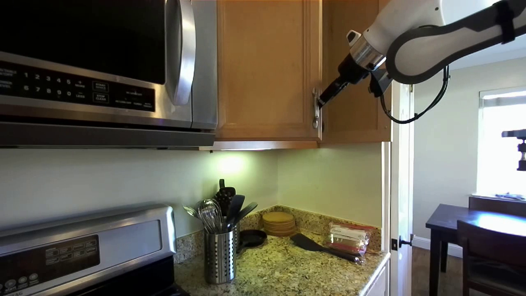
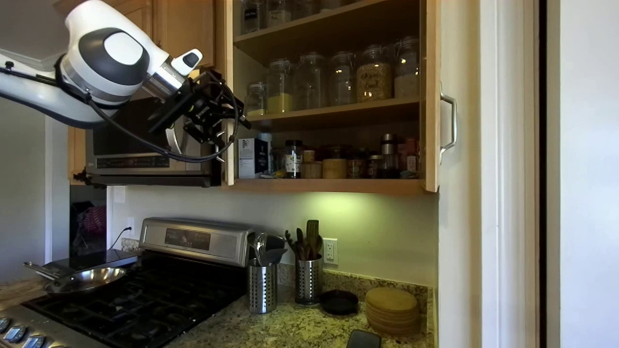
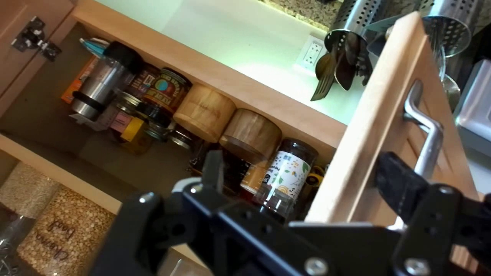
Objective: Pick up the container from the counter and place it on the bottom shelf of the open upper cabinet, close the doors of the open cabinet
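Wrist view shows my fingers (image 3: 213, 170) wide apart, holding nothing that I can see, with the near door (image 3: 387, 130) passing between them. Its handle (image 3: 431, 142) is beside the outer finger (image 3: 401, 184). This door is long in the upright direction, so I judge that the closing depends on this: the outer finger should push it toward the side of the inner one. Whether either finger touches it, I cannot tell. The container (image 3: 287, 172), I believe, is the jar with pale label; it stands upright past my inner finger, deeper in the cabinet (image 2: 333, 111), on the bottom shelf (image 3: 211, 73). In an exterior view, the far door (image 2: 432, 96) also stands open, across from my fingers; the wrist view omits its far handle (image 2: 454, 121). In an exterior view, the near door (image 1: 267, 70) hides the jar.
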Robot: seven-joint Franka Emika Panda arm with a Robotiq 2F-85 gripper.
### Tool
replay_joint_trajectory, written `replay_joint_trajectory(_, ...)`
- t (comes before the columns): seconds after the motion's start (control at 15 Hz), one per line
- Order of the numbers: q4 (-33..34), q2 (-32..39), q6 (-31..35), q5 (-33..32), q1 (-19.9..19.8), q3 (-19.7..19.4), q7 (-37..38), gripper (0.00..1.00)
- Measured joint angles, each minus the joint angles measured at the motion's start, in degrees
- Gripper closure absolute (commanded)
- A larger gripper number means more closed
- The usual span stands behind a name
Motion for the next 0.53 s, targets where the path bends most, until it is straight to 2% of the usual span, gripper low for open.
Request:
replay_joint_trajectory(0.27,2.0,2.2,-0.32,-3.95,-2.09,0.78,1.24,0.0)
replay_joint_trajectory(0.53,1.73,4.7,-5.34,-8.63,-5.49,0.49,1.35,0.0)
